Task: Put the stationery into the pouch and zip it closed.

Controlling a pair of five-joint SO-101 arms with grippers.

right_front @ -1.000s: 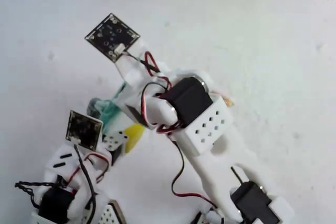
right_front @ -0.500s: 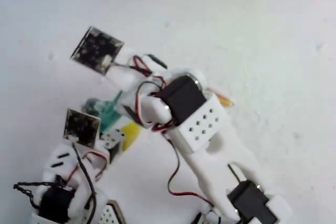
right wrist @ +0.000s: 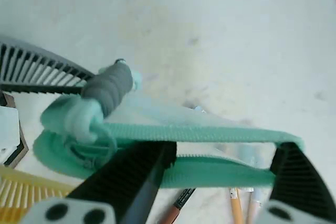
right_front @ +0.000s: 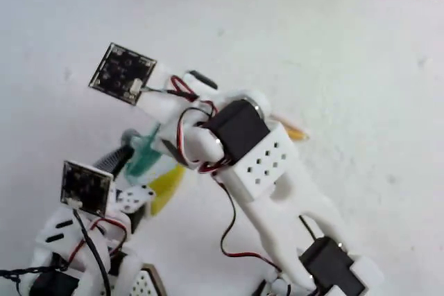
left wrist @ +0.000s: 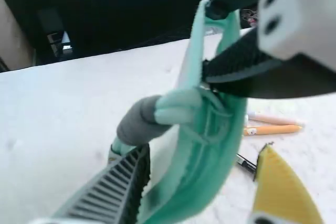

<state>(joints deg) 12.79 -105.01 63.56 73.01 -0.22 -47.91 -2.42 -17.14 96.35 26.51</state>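
Looking down, I see the pouch [right_front: 143, 152] at centre-left of the table [right_front: 347, 53], one end between my left gripper's open fingers. My right gripper [right wrist: 226, 150] has its fingers spread wide astride the pouch's open rim. Pencils [right_front: 291, 129] poke out beside that arm, mid-frame. White tabletop stretches to the top and right edges.

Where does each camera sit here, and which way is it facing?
High view: fixed above, looking down on the table and both arms.
Left wrist view: on left wrist, facing along left gripper at the pouch.
Right wrist view: on right wrist, facing down past right gripper.
Both wrist views share the pouch and pencils.
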